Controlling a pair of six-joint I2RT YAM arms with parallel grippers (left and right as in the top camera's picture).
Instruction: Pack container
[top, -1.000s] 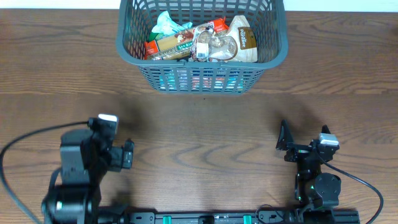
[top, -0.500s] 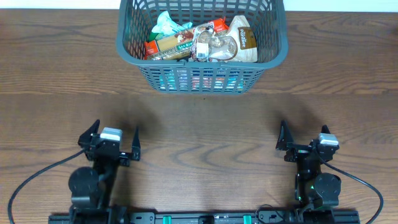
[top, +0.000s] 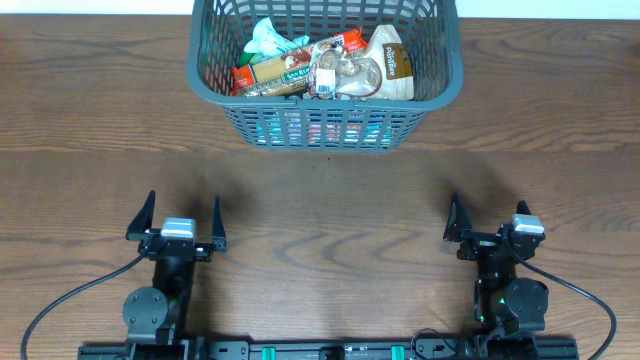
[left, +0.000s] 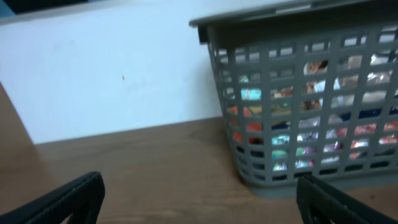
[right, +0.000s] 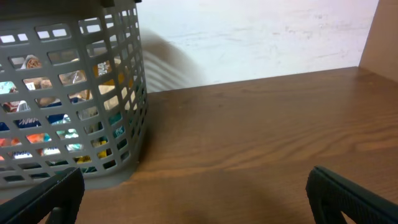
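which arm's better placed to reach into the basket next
Left, but barely. The left tool and right tool are both open, empty and at the table's near edge, flanking the container. The left lines up slightly closer to the container's side.

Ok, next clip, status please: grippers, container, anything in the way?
Left gripper open, empty. Right gripper open, empty. Container at far side, groceries inside. Nothing between arms and it.

Overhead looked straight down; both wrist cameras sat low by the near edge, facing the shared far-edge container (top: 325, 103).
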